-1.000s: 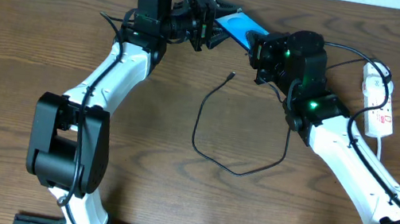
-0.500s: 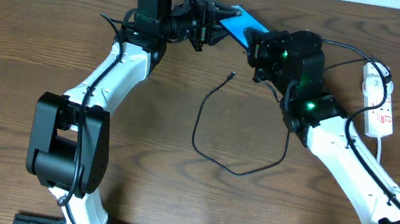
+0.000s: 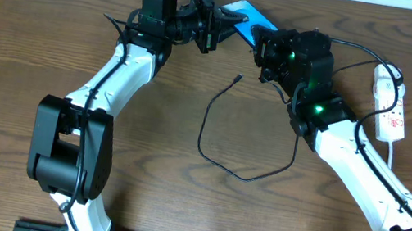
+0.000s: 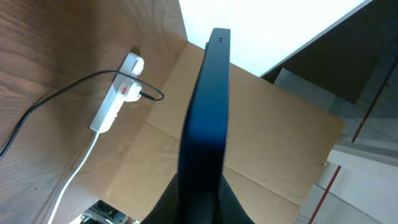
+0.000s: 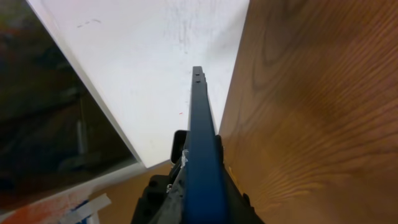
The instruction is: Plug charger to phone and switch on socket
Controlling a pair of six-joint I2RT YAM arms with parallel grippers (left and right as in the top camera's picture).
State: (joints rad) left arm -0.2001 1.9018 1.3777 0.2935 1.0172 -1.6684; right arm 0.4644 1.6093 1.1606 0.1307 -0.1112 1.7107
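Phone [image 3: 240, 15] held edge-on, left claw [image 3: 220, 25] and right claw [image 3: 262, 45] both clamped on it

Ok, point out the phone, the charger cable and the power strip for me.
phone [image 3: 242, 19]: overhead view, on its blue screen.
charger cable [image 3: 202, 132]: overhead view, on the left side of its loop.
power strip [image 3: 390, 109]: overhead view, on the middle of its white body.

Phone [image 4: 206, 106] seen edge-on, its lower end clamped in the left gripper [image 4: 198, 193]. At left, on the bench [image 4: 56, 37]: white socket [image 4: 115, 102] with the black charger [image 4: 56, 99] plugged in and a white cord [image 4: 74, 180] trailing. Cardboard [image 4: 273, 143] stands behind.
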